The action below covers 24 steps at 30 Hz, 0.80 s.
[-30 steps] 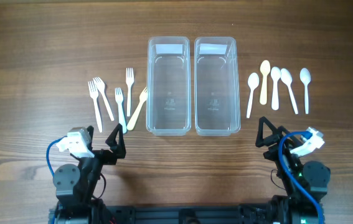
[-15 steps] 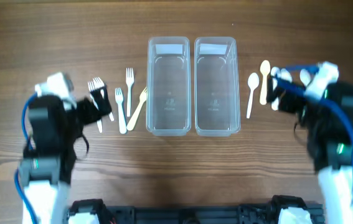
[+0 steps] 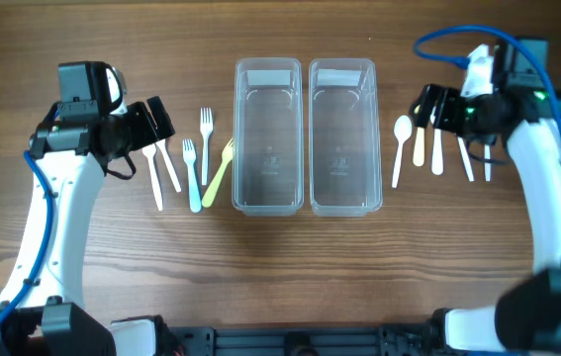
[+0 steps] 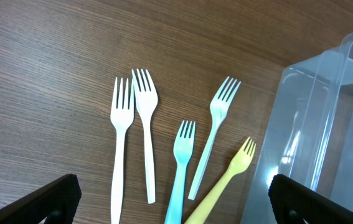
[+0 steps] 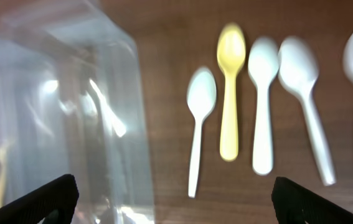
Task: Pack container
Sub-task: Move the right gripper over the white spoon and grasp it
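Two clear plastic containers stand side by side mid-table, the left one (image 3: pixel 270 138) and the right one (image 3: pixel 341 138), both empty. Several forks lie left of them, among them a blue fork (image 3: pixel 192 178) and a yellow fork (image 3: pixel 219 173). My left gripper (image 3: pixel 151 124) hovers open over the white forks (image 4: pixel 120 143), holding nothing. Several spoons lie right of the containers, one of them a yellow spoon (image 3: pixel 420 138). My right gripper (image 3: pixel 433 107) hovers open above the spoons (image 5: pixel 230 87), holding nothing.
The left wrist view shows the left container's wall (image 4: pixel 325 124) just right of the yellow fork (image 4: pixel 226 180). The right wrist view shows the right container (image 5: pixel 58 112) left of the nearest white spoon (image 5: pixel 200 118). The table is brown wood.
Both arms have risen from the table's front edge and swung outward and back, the left to above the forks, the right to above the spoons. Nothing on the table moved.
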### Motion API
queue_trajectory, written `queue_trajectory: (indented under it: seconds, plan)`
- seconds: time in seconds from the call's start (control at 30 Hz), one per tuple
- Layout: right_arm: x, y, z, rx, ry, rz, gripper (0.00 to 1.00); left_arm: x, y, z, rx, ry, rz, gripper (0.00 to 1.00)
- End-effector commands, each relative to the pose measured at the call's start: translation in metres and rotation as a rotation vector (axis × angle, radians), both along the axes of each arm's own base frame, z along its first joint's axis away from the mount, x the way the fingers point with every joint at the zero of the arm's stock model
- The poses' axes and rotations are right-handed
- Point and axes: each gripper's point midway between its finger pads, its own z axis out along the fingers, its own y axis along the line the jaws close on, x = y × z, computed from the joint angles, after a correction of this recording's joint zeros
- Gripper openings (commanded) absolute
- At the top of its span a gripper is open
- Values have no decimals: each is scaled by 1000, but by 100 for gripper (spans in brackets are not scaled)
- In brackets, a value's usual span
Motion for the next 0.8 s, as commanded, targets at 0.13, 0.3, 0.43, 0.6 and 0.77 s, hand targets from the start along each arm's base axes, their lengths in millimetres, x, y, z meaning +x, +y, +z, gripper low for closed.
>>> queue_trajectory:
  seconds: [0.13, 0.3, 0.43, 0.6, 0.77]
  plan:
    - [1, -8, -84, -33, 250, -81, 84, 5, 3, 7, 16, -22, -12, 100]
    - [-5, 2, -115, -90, 335, -69, 80, 5, 3, 7, 16, -22, -12, 100]
    - [3, 10, -123, -138, 315, -55, 73, 5, 3, 7, 16, -22, -12, 100]
    - [9, 12, -135, -134, 314, -83, 60, 5, 3, 7, 16, -22, -12, 100]
    - [5, 11, -149, -132, 352, -99, 52, 5, 3, 7, 16, -22, -12, 100]
